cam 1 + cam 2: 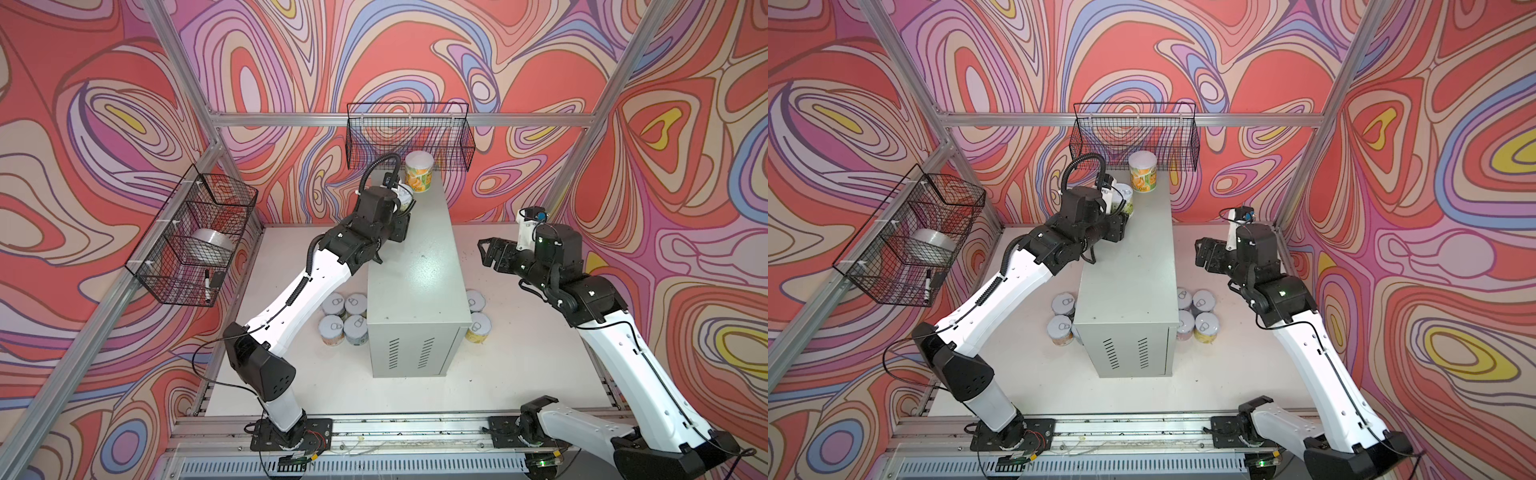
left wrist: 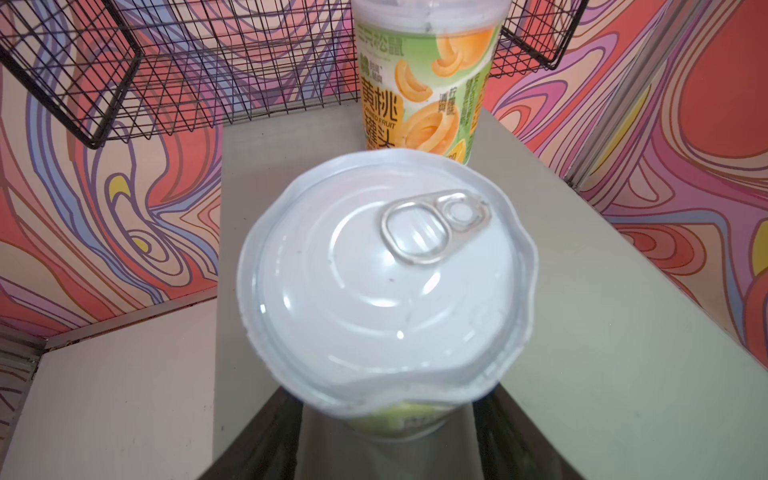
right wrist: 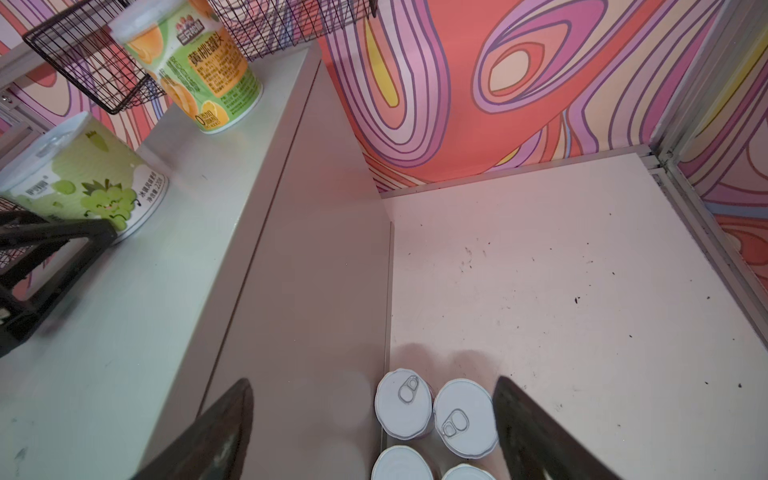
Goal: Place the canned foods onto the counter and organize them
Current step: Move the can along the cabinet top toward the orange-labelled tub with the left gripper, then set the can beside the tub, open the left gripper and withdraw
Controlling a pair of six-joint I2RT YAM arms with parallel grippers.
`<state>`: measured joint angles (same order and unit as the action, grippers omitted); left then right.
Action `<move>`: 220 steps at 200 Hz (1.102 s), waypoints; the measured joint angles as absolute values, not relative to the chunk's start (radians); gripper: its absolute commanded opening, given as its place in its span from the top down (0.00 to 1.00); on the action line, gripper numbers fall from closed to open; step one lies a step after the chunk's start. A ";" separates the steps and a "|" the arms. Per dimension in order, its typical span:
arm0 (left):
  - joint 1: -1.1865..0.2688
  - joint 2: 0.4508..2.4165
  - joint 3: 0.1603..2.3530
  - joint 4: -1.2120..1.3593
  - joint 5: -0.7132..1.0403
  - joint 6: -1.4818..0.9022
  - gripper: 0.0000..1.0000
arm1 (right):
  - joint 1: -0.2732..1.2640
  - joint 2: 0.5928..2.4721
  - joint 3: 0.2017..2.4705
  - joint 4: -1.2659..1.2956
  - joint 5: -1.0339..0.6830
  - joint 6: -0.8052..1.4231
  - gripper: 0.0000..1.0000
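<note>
Left pincer point(image 1: 404, 210): placed around the green grape tin point(image 2: 386, 282) at the far left part of the grey worktop point(image 1: 419, 266). Whether the tin is actually squeezed cannot be told (its wide lid hides the fingertips in the left wrist view).
Green grape tin: seen upright with its pull-tab lid upward; its base looks to be set on the grey worktop.
Peach tin point(image 1: 419, 172): stood upright at the far end of the grey worktop, just beyond the grape tin and below the back wire basket point(image 1: 409, 133).
Right pincer point(image 1: 483, 252): held spread with nothing between its fingers, in the air to the right of the grey worktop.
Left tins point(image 1: 345, 318): four are grouped two by two on the white worktop point(image 1: 332, 386), close against the grey worktop's left side.
Right tins point(image 1: 1196, 316): four are grouped likewise against its right side.
Side basket point(image 1: 195, 237): a silvery tape roll point(image 1: 212, 245) and a marker point(image 1: 206, 284) are held in it.
</note>
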<state>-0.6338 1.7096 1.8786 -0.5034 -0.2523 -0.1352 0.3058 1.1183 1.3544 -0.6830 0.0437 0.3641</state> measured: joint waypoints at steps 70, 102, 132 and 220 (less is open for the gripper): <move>-0.593 1.782 1.937 -0.467 -0.270 -0.130 0.35 | 0.306 1.139 1.354 -0.665 0.044 0.361 0.07; -0.582 1.842 2.006 -0.464 -0.275 -0.108 0.35 | 0.306 1.147 1.356 -0.665 0.044 0.358 0.07; -0.575 1.895 2.074 -0.466 -0.277 -0.098 0.36 | 0.306 1.155 1.357 -0.665 0.045 0.355 0.07; -0.543 1.938 2.120 -0.459 -0.265 -0.101 0.36 | 0.306 1.177 1.372 -0.664 0.052 0.352 0.07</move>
<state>-0.5434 1.9385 2.1204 -0.4587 -0.2653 -0.1009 0.3058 1.1767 1.3716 -0.6636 0.0521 0.3515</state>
